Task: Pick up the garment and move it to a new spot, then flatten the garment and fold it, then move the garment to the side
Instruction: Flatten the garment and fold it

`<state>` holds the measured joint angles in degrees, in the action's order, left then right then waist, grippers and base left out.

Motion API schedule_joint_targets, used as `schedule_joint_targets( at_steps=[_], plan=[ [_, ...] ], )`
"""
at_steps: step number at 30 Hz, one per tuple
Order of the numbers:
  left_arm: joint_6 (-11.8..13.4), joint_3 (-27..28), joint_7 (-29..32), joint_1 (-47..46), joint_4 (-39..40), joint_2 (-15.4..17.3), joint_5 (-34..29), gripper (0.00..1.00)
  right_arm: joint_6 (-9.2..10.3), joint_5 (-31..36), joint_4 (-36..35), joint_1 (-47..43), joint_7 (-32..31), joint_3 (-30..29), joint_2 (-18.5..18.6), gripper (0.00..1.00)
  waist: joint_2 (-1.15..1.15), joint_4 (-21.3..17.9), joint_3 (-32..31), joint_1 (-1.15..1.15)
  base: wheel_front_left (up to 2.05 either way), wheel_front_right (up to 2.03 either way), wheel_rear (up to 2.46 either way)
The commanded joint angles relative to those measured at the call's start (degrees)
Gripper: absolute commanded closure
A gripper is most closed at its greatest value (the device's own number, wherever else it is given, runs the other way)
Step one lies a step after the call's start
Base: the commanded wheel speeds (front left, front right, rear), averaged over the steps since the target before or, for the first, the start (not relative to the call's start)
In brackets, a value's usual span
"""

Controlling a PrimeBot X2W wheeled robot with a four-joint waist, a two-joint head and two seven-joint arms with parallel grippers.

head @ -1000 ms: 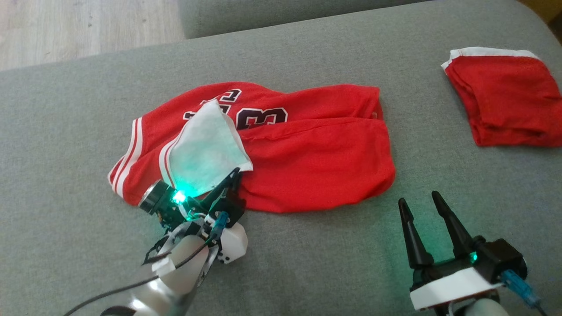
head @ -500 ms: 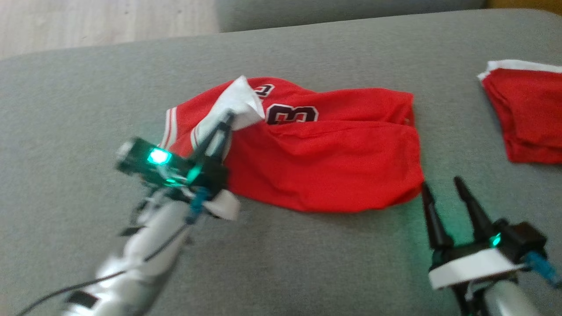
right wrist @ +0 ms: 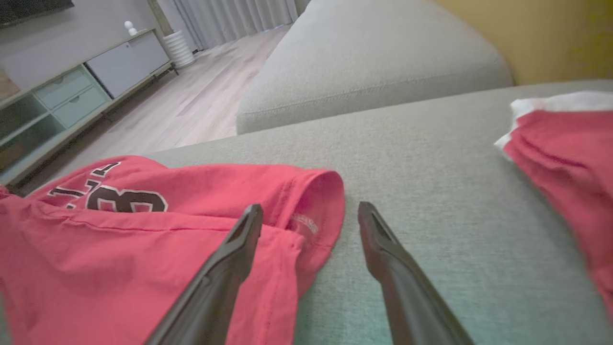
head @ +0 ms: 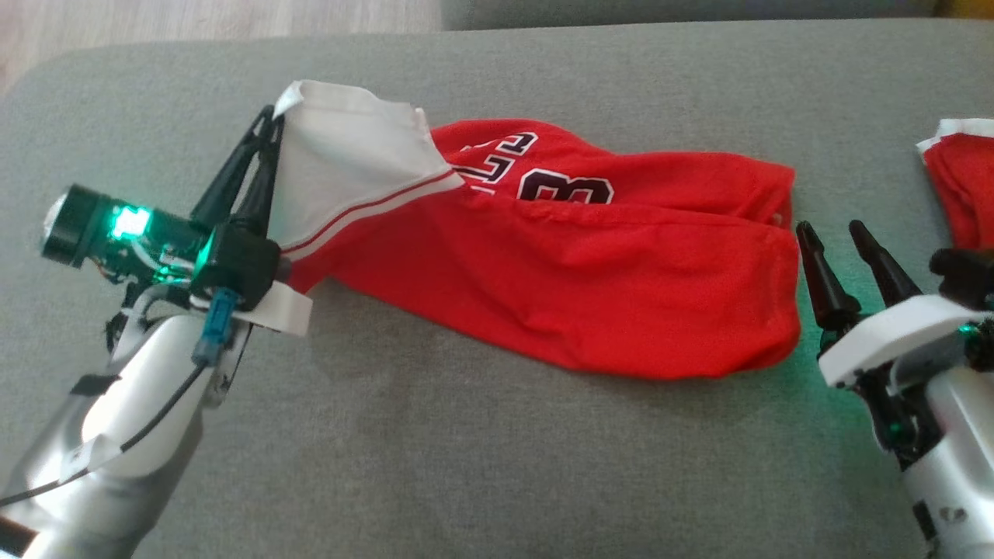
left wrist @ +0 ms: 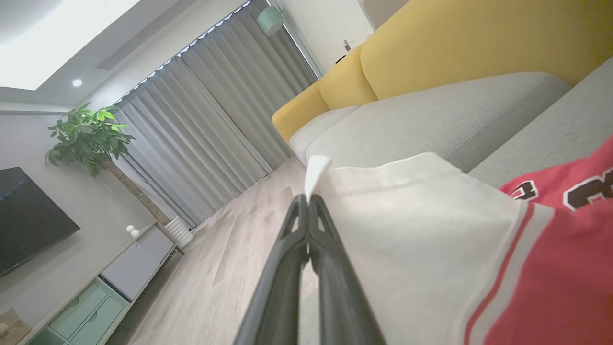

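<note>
Moved since a second ago: left gripper, which I have carried up and outward from the jersey's near edge, taking the white flap with it.

- Left gripper: fingers pressed together, pinching the hemmed corner of the garment.
- Flap: matte white inner face, pulled into a taut triangle, edged by a red-and-white striped band.
- Garment body: red cloth, softly creased, with black white-outlined numerals, lying slack on the grey woven sofa cushion.
- Right gripper: two tapered dark fingers spread apart, just beside the garment's far end; I cannot tell whether they touch it.
- Second red piece: white-trimmed, folded, beyond the right gripper, apart from the garment.
</note>
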<state>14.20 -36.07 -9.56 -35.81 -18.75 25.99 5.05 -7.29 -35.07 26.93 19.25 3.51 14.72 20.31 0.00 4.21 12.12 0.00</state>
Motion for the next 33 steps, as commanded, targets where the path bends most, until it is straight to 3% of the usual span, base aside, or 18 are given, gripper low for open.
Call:
schedule_joint_targets(
  at_steps=[1, 5, 8, 9, 11, 12, 16, 21, 28, 33],
  plan=[
    [0.7, 3.0, 0.4, -1.7, 2.0, 2.6, 0.2, 1.00, -0.20, -2.6, -0.8, 1.3, -0.8, 1.7, 1.8, 0.00, 0.00, 0.5, 0.6, 0.00, 0.00, 0.00, 0.00],
    [1.0, 3.0, 1.0, -2.1, 2.9, 2.8, 0.2, 1.00, -0.20, -8.7, 0.1, 2.7, -3.8, 5.5, 4.0, 0.01, 0.00, 1.3, 1.3, 0.00, 0.00, 0.00, 0.00],
    [1.2, 2.9, 1.3, -2.2, 3.1, 2.8, 0.3, 1.00, -0.20, -11.6, 0.2, 3.0, -3.7, 7.5, 5.4, 0.11, 0.00, 1.6, 1.6, 0.00, 0.00, 0.00, 0.00],
    [1.3, 2.9, 1.3, -2.3, 3.1, 2.8, 0.3, 1.00, -0.20, -12.5, 0.3, 3.1, -3.5, 8.0, 5.7, 0.25, 0.00, 1.7, 1.7, 0.00, 0.00, 0.00, 0.00],
    [1.3, 2.8, 1.4, -2.2, 3.2, 2.8, 0.5, 1.00, -0.20, -13.9, 0.7, 3.5, -2.7, 8.8, 6.2, 0.29, 0.00, 1.9, 1.8, 0.00, 0.00, 0.00, 0.00],
    [1.3, 2.7, 1.5, -2.2, 3.1, 2.8, 0.5, 1.00, -0.20, -14.7, 0.9, 3.7, -2.6, 9.3, 6.4, 0.41, 0.00, 1.9, 1.8, 0.00, 0.00, 0.00, 0.00],
    [1.2, 2.5, 1.5, -2.4, 2.8, 3.0, 0.7, 1.00, -0.20, -17.0, 2.0, 4.7, -2.0, 11.2, 7.0, 0.57, 0.00, 2.1, 1.9, 0.00, 0.00, 0.00, 0.00],
    [0.9, 2.2, 1.6, -2.9, 2.3, 2.9, 1.0, 1.00, -0.20, -19.1, 3.4, 5.9, -1.2, 13.3, 7.8, 1.00, 0.00, 2.4, 2.0, 0.00, 0.00, 0.00, 0.00],
    [0.9, 2.2, 1.2, -3.0, 1.4, 2.9, 1.6, 1.00, -0.20, -21.2, 4.4, 7.1, -0.3, 15.8, 8.8, 1.00, 0.00, 2.4, 1.6, 0.00, 0.00, 0.00, 0.00],
    [1.0, 2.6, -0.9, -2.9, 1.7, 3.2, 2.3, 1.00, -0.20, -20.8, 3.6, 8.8, 5.3, 16.8, 10.6, 1.00, 0.00, 1.7, -0.6, 0.00, 0.00, 0.00, 0.00]
  ],
)
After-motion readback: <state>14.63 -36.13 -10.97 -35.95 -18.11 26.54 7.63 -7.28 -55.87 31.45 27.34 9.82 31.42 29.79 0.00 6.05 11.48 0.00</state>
